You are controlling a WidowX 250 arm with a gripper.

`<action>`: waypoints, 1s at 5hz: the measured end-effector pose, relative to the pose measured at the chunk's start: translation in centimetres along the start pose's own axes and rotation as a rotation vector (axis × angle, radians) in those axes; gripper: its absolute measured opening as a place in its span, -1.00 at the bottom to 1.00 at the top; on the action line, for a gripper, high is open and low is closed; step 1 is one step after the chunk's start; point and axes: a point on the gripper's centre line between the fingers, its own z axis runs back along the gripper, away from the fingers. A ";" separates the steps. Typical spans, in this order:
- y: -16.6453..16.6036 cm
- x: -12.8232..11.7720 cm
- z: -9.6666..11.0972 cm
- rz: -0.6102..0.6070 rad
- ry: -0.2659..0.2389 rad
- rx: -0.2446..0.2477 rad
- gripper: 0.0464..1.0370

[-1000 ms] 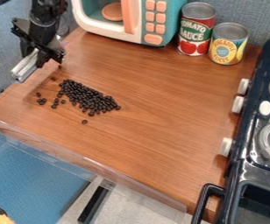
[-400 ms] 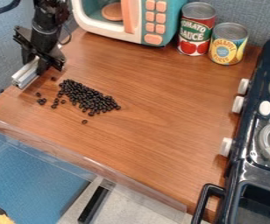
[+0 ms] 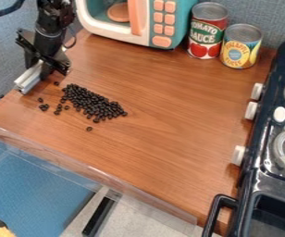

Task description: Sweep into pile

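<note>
Beans [image 3: 94, 102], dark and loose, just below and right of the gripper [image 3: 37, 71], mostly in one long heap [image 3: 83, 96]. Looks like the gathering step, well along but unfinished. Smaller clump [image 3: 44, 107] and a few scattered bits directly below the gripper, apart from the heap; lone bean [image 3: 89, 129] farther off, past the heap's lower side; another single bean [image 3: 56, 84] just beside the gripper.

Pressed together on a silver metal bar [image 3: 28, 79], slanting down and left; cannot tell whether touching the counter [image 3: 170, 106]. Calls for lowering the bar outside the clump, flat to the wood, then pushing right in a short stroke, stopping at the heap. Needs a separate stroke back toward the gripper for the lone bean. Could spread the heap with too long a push, or let beans roll under the bar.

Black toy stove [image 3: 265, 162] far right of the gripper, well clear of that stroke. Toy microwave [image 3: 164, 25] up and right, nearer; red can [image 3: 207, 32] and yellow can [image 3: 240, 46] beyond, side by side. Main hindrance: wall [image 3: 3, 51] close on the gripper's left, likely leaving little room behind the clump.
</note>
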 end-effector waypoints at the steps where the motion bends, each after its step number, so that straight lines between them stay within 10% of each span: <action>1: -0.3 0.1 0.0 0.002 -0.004 -0.006 -0.32; 5: -2.2 -0.7 0.4 0.003 0.061 -0.103 -0.32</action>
